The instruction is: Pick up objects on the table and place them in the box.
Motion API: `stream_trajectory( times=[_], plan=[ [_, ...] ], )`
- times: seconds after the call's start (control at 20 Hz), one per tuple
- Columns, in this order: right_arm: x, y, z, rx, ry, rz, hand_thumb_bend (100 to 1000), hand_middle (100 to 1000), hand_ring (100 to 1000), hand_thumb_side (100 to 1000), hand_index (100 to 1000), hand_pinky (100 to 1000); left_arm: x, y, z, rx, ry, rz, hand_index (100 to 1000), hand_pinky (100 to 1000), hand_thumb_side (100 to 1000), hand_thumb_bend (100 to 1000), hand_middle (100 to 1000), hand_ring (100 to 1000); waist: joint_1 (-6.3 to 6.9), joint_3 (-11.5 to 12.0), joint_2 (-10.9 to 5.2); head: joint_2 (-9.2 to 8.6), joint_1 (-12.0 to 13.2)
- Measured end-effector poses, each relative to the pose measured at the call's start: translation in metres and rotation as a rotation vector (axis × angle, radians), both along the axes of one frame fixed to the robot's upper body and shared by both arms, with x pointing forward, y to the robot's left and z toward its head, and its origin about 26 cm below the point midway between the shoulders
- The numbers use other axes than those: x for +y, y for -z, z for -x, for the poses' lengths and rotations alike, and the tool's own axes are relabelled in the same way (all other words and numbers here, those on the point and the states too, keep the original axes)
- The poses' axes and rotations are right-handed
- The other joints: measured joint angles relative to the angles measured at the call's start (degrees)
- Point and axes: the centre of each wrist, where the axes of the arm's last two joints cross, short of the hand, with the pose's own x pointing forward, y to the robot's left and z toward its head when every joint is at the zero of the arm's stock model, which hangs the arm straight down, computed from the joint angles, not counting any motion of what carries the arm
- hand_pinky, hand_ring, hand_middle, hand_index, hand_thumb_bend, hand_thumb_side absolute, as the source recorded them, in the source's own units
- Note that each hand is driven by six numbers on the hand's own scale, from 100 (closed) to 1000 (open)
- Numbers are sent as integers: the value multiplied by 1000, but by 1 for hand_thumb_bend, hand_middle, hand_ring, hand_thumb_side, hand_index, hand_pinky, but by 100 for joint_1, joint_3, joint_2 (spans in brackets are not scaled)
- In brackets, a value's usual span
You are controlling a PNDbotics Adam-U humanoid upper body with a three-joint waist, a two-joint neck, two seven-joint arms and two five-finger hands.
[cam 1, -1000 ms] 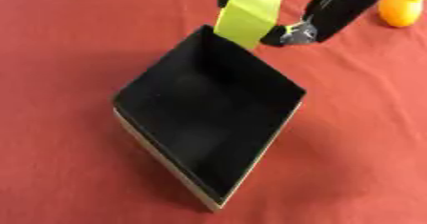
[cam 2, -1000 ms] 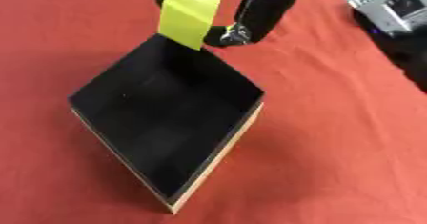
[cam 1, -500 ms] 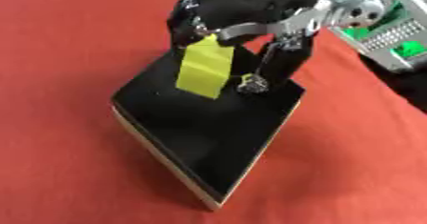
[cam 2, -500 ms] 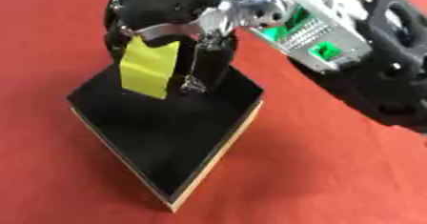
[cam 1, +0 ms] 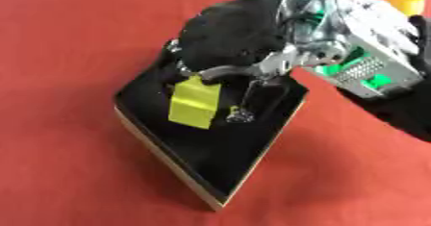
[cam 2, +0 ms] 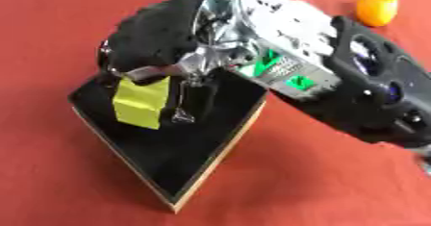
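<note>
Tabletop (cam 1: 59,172): red. Box (cam 1: 210,148): black inside, tan edge. Block (cam 1: 195,102): yellow-green. Right hand (cam 1: 232,37): black, silver. Fruit (cam 2: 376,6): orange.

The box (cam 1: 165,143) is square, black inside with pale tan edges, and lies open on the red cloth, turned so one corner points near and another far. A yellow-green block (cam 1: 195,102), chunky and cube-like, hangs upright over the box's far-left part, its top pinched in the right hand (cam 1: 225,47), its lower end down inside the box. An orange fruit (cam 2: 376,6) lies far right, well apart from the box.
</note>
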Motion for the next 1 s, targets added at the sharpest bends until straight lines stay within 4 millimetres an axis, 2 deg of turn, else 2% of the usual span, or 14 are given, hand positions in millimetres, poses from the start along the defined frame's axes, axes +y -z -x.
stream_trajectory(
  times=[0.15, 0.25, 0.35, 0.4, 0.45, 0.5, 0.55, 0.6, 0.65, 0.75, 0.9, 0.95, 1.0],
  plan=[
    [-3, 9, -2, -8, 33, 11, 210, 398, 507, 100, 424, 467, -1, 0, 0, 3, 5, 2, 820, 564, 733, 127, 690, 786, -1, 26, 1, -2, -16],
    [-5, 16, -3, -7, 51, 19, 153, 406, 512, 100, 440, 477, -1, 0, 0, 5, 6, 3, 820, 563, 734, 125, 690, 787, 2, 34, 8, -9, -35],
    [-7, 22, -4, 4, 62, 26, 139, 442, 544, 100, 484, 516, -1, 1, 0, 7, 7, 2, 820, 562, 735, 124, 690, 788, 10, 54, 35, -26, -46],
    [-7, 25, -4, 11, 65, 29, 158, 464, 568, 100, 512, 544, -1, 1, 0, 7, 7, 2, 820, 562, 735, 124, 690, 788, 14, 61, 48, -31, -50],
    [-8, 28, -4, 19, 66, 32, 231, 532, 633, 100, 597, 606, -1, 1, 0, 7, 7, 2, 820, 562, 735, 123, 690, 788, 15, 64, 53, -38, -56],
    [-8, 30, -4, 24, 66, 35, 271, 559, 655, 100, 623, 622, -1, 1, 0, 8, 7, 2, 820, 562, 735, 123, 690, 788, 16, 69, 61, -47, -63],
    [-8, 32, -4, 28, 64, 39, 380, 638, 710, 100, 687, 663, -1, 1, 0, 8, 7, 2, 820, 562, 736, 123, 691, 788, 18, 74, 69, -49, -67],
    [-8, 32, -4, 27, 59, 43, 412, 696, 746, 100, 727, 688, -1, 1, 0, 9, 7, 1, 820, 562, 736, 123, 691, 788, 20, 75, 73, -50, -71],
    [-8, 32, -4, 26, 52, 48, 436, 775, 809, 133, 796, 736, -1, 1, 0, 9, 7, 1, 820, 561, 736, 123, 691, 789, 22, 75, 73, -51, -75],
    [-8, 33, -4, 20, 37, 59, 455, 874, 908, 178, 882, 818, -1, 1, 0, 10, 7, 0, 820, 561, 737, 123, 691, 789, 22, 75, 76, -51, -87],
    [-9, 34, -4, 1, 21, 82, 494, 878, 933, 245, 903, 843, -1, 1, 0, 12, 9, 1, 820, 561, 736, 122, 691, 790, 22, 75, 85, -52, -88],
    [-9, 34, -4, -8, 17, 89, 477, 872, 929, 251, 900, 843, -2, 1, 0, 12, 10, 2, 820, 561, 738, 124, 691, 790, 22, 75, 85, -52, -88],
    [-10, 34, -5, -18, 15, 95, 497, 869, 926, 255, 898, 842, -2, 1, 0, 13, 11, 3, 820, 562, 736, 122, 691, 790, 22, 75, 85, -52, -89]
  ],
)
